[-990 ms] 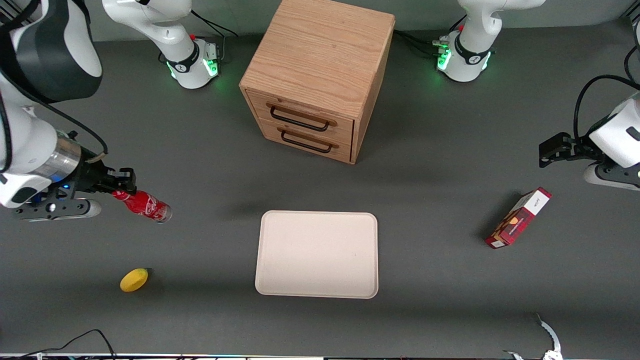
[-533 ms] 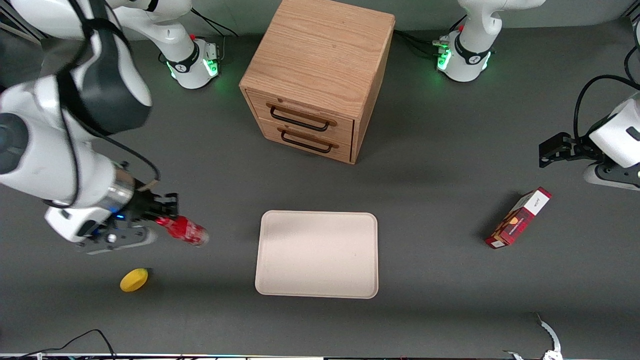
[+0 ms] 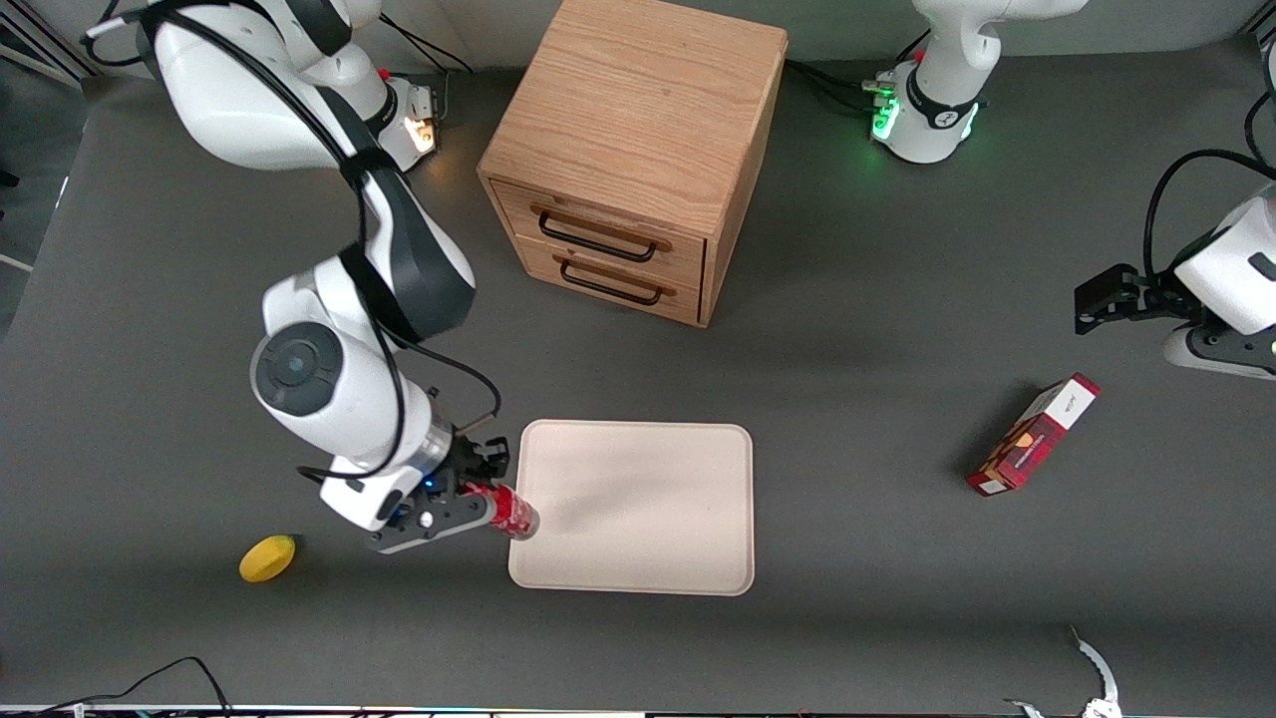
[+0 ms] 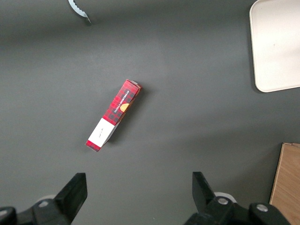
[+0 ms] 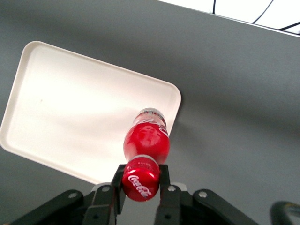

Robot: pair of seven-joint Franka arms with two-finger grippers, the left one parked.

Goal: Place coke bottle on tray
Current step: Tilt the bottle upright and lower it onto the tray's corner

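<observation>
Broadly, we see a dark grey matte tabletop [image 3: 897, 558] carrying everything, and the largest thing on it is the light oak two-drawer cabinet with black wire handles [image 3: 638, 150], standing farther from the front camera than the rest. Nearer to that camera, in front of the cabinet's drawers, lies the large flat cream-beige rectangular tray with rounded corners and a low rim [image 3: 648, 439], its floor bare in the wrist view [image 5: 70, 98] as well. Over the tray's edge at the working arm's end hangs the white and black right arm, whose black two-fingered claw [image 3: 485, 489] we find pinching the red cap of the small red coke bottle with white lettering and a clear base [image 3: 510, 512]. From the wrist camera the claw [image 5: 140, 180] has one finger pressed on each side of the cap, and the bottle [image 5: 145, 138] hangs below it with its clear base over the rim near one rounded corner of the tray; we cannot tell whether the base touches the tray. Toward the parked arm's end of the tabletop lies the red-and-white tartan rectangular carton [image 3: 1034, 435], flat and askew, well apart from the tray. Smallest of all, the little yellow lemon-shaped fruit [image 3: 267, 557] rests near the working arm, nearer the front camera than the claw.
</observation>
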